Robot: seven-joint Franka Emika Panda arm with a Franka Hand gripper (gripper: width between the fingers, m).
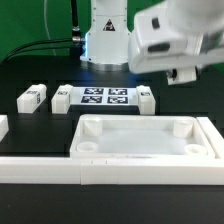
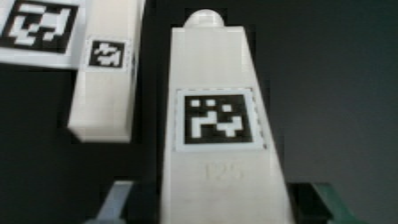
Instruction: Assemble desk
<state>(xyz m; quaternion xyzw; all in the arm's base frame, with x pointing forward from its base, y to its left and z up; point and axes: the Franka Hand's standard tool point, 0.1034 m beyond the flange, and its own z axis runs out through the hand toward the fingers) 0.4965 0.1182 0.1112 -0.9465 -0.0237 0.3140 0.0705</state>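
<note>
Gripper [image 2: 217, 203] high in the exterior view's upper right, pinching a tagged white leg [image 2: 217, 100] — desk top [image 1: 145, 140] sits lower centre on the bench [image 1: 40, 125].

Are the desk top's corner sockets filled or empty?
Empty: the exterior view shows the corner sockets of the desk top bare, with nothing standing in any.

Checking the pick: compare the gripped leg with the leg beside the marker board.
The held leg is clamped in the gripper; the loose leg lies on the table by the marker board. The held leg fills the wrist view, tag large; the loose leg shows smaller beyond it. Both are white square posts with a black-and-white tag.
</note>
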